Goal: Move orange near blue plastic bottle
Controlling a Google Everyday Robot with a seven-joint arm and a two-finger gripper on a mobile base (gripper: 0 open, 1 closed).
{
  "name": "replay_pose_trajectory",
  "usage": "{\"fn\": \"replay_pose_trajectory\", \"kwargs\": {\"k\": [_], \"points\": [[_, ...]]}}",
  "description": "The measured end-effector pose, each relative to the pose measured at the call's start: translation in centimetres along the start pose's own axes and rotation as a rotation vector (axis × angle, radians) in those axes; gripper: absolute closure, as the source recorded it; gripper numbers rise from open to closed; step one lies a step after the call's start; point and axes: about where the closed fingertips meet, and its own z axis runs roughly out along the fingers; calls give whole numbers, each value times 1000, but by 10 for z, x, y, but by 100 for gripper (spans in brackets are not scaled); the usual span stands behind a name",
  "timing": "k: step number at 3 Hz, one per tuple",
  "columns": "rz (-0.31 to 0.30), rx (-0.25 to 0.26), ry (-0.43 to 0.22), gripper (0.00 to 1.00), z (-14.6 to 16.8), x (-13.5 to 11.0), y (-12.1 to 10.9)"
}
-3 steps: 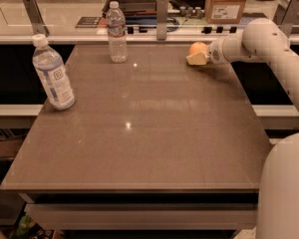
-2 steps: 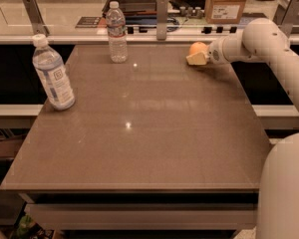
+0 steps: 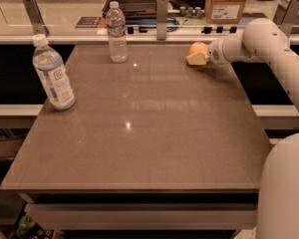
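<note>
Orange at the far right edge of the surface, gripped tight by the end effector, with one pale finger pressed on its near side. Behind that, white arm reaching in from the right. Over by the left edge, blue plastic bottle standing with its white cap on, well apart from the orange; slim clear bottle upright near the far edge between the two, and brown box on the counter beyond.
</note>
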Motion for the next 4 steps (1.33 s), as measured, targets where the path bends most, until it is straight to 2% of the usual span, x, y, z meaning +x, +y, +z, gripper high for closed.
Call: {"fn": "replay_pose_trajectory", "kwargs": {"k": [1,2,3,4], "points": [[-5,3,-1,100,-2,-1,0],[-91,56,2,100,-42,-25,11],[-91,56,2,100,-41,-25,11],[-104,-22,-24,100,-47,-29,26]]}}
